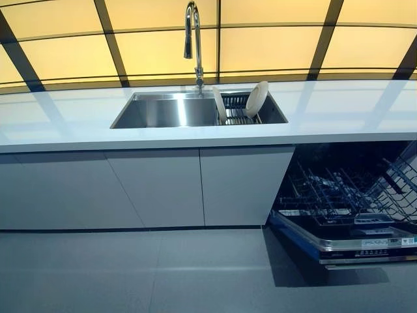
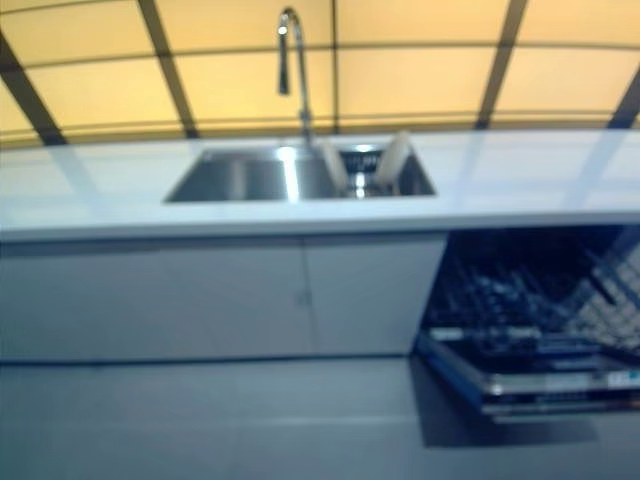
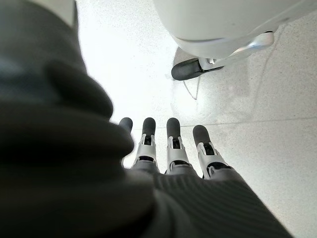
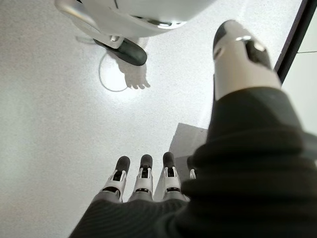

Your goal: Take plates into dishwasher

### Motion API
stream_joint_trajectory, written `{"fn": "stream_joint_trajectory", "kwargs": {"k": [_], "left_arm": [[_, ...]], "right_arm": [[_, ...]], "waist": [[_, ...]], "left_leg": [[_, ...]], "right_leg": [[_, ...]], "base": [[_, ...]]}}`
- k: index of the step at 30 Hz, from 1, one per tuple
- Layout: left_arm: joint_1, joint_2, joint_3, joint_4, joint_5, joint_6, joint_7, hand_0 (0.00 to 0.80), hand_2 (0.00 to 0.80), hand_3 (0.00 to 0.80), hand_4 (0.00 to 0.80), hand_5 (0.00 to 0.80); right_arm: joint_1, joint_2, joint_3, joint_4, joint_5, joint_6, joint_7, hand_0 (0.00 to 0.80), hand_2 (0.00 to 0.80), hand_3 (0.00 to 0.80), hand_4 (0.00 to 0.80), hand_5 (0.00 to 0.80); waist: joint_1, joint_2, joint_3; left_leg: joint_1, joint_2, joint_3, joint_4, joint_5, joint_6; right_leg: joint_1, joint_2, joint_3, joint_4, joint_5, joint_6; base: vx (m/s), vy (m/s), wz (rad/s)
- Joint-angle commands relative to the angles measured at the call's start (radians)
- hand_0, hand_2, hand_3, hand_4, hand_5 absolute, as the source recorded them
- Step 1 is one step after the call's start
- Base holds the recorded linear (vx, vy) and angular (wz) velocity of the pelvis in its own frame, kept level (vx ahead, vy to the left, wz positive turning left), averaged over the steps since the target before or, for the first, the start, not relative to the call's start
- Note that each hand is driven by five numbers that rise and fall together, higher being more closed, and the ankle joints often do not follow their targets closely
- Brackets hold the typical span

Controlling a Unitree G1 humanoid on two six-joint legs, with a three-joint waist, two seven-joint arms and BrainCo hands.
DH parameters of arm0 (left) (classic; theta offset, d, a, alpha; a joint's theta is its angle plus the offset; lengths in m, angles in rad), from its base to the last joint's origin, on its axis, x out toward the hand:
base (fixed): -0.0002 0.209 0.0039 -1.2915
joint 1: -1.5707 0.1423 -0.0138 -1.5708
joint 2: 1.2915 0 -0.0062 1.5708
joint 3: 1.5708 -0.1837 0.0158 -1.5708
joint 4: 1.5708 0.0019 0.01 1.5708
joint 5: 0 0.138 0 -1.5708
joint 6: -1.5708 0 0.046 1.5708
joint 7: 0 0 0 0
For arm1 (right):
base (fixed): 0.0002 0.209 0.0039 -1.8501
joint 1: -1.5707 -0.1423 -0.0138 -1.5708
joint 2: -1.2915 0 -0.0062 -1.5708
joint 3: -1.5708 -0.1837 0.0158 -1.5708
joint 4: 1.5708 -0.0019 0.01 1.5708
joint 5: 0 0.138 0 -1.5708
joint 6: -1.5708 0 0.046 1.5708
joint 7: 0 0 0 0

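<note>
Two white plates stand on edge in a dark rack in the right part of the steel sink (image 1: 150,111): one plate (image 1: 256,99) leans at the rack's right, the other plate (image 1: 219,105) at its left. The dishwasher (image 1: 352,202) is open at the lower right, its door down and its wire rack (image 1: 339,189) pulled out. Neither hand shows in the eye views. My left hand (image 3: 171,148) hangs over the pale floor with straight fingers, holding nothing. My right hand (image 4: 143,181) also points down at the floor, fingers straight and empty.
A tall curved tap (image 1: 193,39) rises behind the sink. The white counter (image 1: 65,117) runs the full width, with white cabinet doors (image 1: 156,186) below. Grey floor (image 1: 163,274) lies in front. The open dishwasher door (image 1: 352,244) juts out low at the right.
</note>
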Motion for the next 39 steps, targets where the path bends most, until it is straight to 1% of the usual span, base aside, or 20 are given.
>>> {"fn": "stream_joint_trajectory", "kwargs": {"k": [1, 3, 6, 8, 11, 16, 21, 25, 39], "left_arm": [[-0.08, -0.015, -0.008, 0.058, -0.021, -0.021, 0.029, 0.0, 0.0, 0.0, 0.0, 0.0], [-0.081, -0.015, -0.001, 0.053, -0.047, -0.027, 0.004, 0.0, 0.0, 0.0, 0.0, 0.0], [-0.079, -0.018, 0.006, 0.053, -0.043, -0.008, -0.038, 0.0, 0.0, 0.0, 0.0, 0.0], [-0.074, -0.021, 0.008, 0.057, -0.045, -0.009, -0.031, 0.0, 0.0, 0.0, 0.0, 0.0], [-0.069, -0.018, 0.017, 0.058, -0.041, -0.038, -0.019, 0.0, 0.0, 0.0, 0.0, 0.0], [-0.066, -0.02, 0.019, 0.057, -0.036, -0.034, -0.03, 0.0, 0.0, 0.0, 0.0, 0.0], [-0.068, -0.024, 0.014, 0.057, -0.037, -0.031, -0.025, 0.0, 0.0, 0.0, 0.0, 0.0], [-0.073, -0.025, 0.011, 0.05, -0.044, -0.016, -0.023, 0.0, 0.0, 0.0, 0.0, 0.0], [-0.071, -0.02, 0.011, 0.056, -0.022, -0.011, -0.02, 0.0, 0.0, 0.0, 0.0, 0.0]], "right_arm": [[-0.069, -0.009, 0.03, 0.043, -0.007, 0.008, 0.005, 0.0, 0.0, 0.0, 0.0, 0.0], [-0.073, -0.009, 0.03, 0.046, 0.01, 0.023, 0.016, 0.0, 0.0, 0.0, 0.0, 0.0], [-0.076, -0.009, 0.02, 0.052, 0.012, 0.029, 0.017, 0.0, 0.0, 0.0, 0.0, 0.0], [-0.076, -0.008, 0.018, 0.054, 0.006, 0.034, 0.029, 0.0, 0.0, 0.0, 0.0, 0.0], [-0.075, -0.007, 0.018, 0.062, 0.002, 0.037, 0.043, 0.0, 0.0, 0.0, 0.0, 0.0], [-0.078, -0.007, 0.015, 0.067, 0.01, 0.046, 0.067, 0.0, 0.0, 0.0, 0.0, 0.0], [-0.083, -0.005, 0.013, 0.069, 0.009, 0.045, 0.059, 0.0, 0.0, 0.0, 0.0, 0.0], [-0.09, -0.009, 0.014, 0.059, 0.006, 0.059, 0.055, 0.0, 0.0, 0.0, 0.0, 0.0], [-0.087, -0.008, 0.019, 0.052, -0.002, 0.093, 0.07, 0.0, 0.0, 0.0, 0.0, 0.0]], "waist": [[0.011, 0.002, 0.036], [0.012, 0.003, 0.036], [0.015, 0.003, 0.035], [0.015, 0.003, 0.035], [0.016, 0.001, 0.03], [0.019, 0.001, 0.029], [0.02, 0.001, 0.033], [0.018, 0.001, 0.039], [0.017, -0.01, 0.043]], "left_leg": [[0.038, -0.099, -0.019, 0.004, -0.123, 0.105], [0.037, -0.098, -0.019, 0.004, -0.122, 0.106], [0.038, -0.098, -0.021, 0.004, -0.123, 0.105], [0.04, -0.098, -0.022, 0.004, -0.123, 0.104], [0.044, -0.098, -0.023, 0.004, -0.124, 0.103], [0.046, -0.097, -0.021, 0.004, -0.123, 0.103], [0.049, -0.097, -0.02, 0.004, -0.122, 0.103], [0.047, -0.096, -0.017, 0.004, -0.119, 0.102], [0.044, -0.091, -0.022, 0.004, -0.112, 0.093]], "right_leg": [[0.0, 0.036, 0.0, 0.06, -0.082, 0.022], [0.001, 0.036, 0.001, 0.059, -0.08, 0.021], [0.004, 0.036, -0.002, 0.055, -0.079, 0.021], [0.007, 0.036, -0.001, 0.052, -0.078, 0.022], [0.014, 0.036, -0.003, 0.046, -0.076, 0.021], [0.016, 0.037, -0.003, 0.046, -0.077, 0.019], [0.016, 0.036, -0.007, 0.051, -0.081, 0.018], [0.013, 0.036, -0.006, 0.054, -0.079, 0.017], [0.016, 0.046, -0.006, 0.053, -0.087, 0.007]], "base": [[0.0, 0.0, 0.0], [0.0, 0.0, 0.0], [0.0, 0.0, 0.0], [0.0, 0.0, 0.0], [0.0, 0.0, 0.0], [0.0, 0.0, 0.0], [0.0, 0.0, 0.0], [0.0, 0.0, 0.0], [0.009, -0.043, 0.0]]}}
